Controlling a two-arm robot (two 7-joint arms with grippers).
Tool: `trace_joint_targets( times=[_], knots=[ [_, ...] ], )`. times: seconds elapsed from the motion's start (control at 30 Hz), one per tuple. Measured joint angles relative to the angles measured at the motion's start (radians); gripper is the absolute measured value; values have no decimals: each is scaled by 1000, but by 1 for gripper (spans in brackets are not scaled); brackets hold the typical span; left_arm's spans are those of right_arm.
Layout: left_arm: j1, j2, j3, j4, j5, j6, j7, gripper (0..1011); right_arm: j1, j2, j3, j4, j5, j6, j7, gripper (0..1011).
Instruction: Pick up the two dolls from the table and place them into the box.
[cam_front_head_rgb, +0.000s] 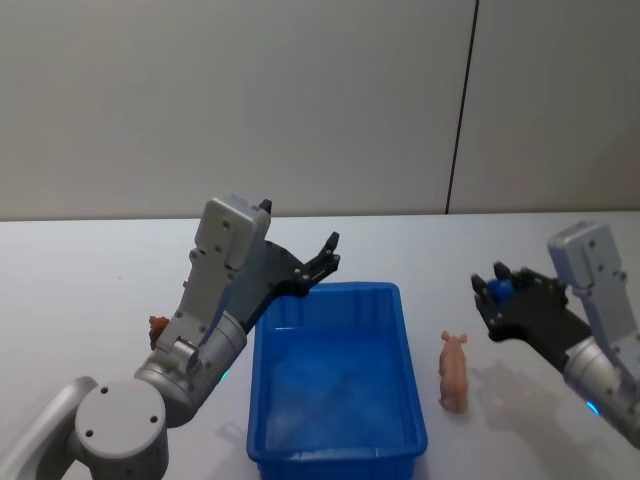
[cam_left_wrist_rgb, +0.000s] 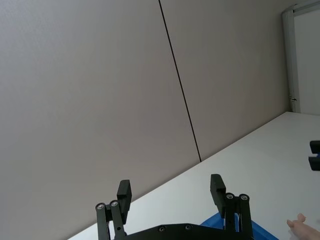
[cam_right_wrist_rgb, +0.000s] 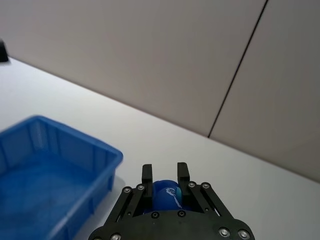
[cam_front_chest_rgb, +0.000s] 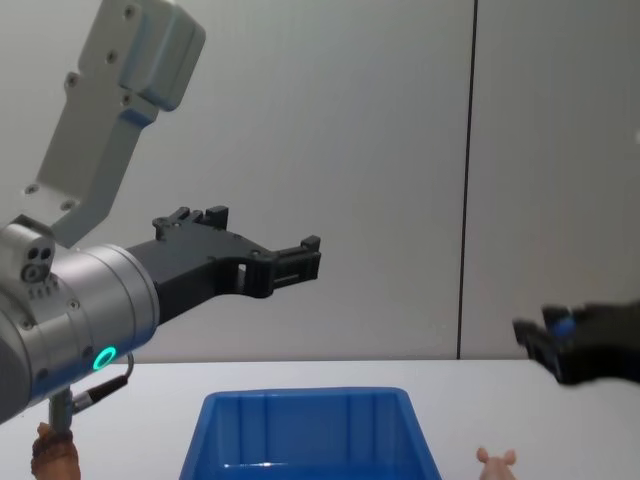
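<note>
Right pincer (cam_front_head_rgb: 489, 281) near front-to-back pink doll (cam_front_head_rgb: 453, 372)

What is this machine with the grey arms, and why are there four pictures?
It is a robot with two arms. Each ends in a black claw, called an end effector. One picture comes from a camera on its head, one from its chest, one from each wrist. On the white table stands a blue bin with no doll in it yet. A pink doll lies right of it, a brown doll left of it. The left end effector is open and empty, raised over the bin. The right end effector hovers near the pink doll and seems to hold a small blue ball.
</note>
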Motion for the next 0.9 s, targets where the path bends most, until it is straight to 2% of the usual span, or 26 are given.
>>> trace_joint_targets(
  times=[0.17, 0.4, 0.47, 0.63, 0.9],
  knots=[
    [0, 0, 0, 0, 0, 0, 0, 1001, 17, -7, -1, -22, 16, -28, 45, 265],
    [0, 0, 0, 0, 0, 0, 0, 1001, 38, -21, -9, -29, 39, -41, 105, 232],
    [0, 0, 0, 0, 0, 0, 0, 1001, 51, -31, -15, -27, 53, -40, 138, 225],
    [0, 0, 0, 0, 0, 0, 0, 1001, 69, -45, -24, -14, 70, -29, 183, 200],
    [0, 0, 0, 0, 0, 0, 0, 1001, 116, -86, -52, 47, 104, 26, 293, 170]
  ],
)
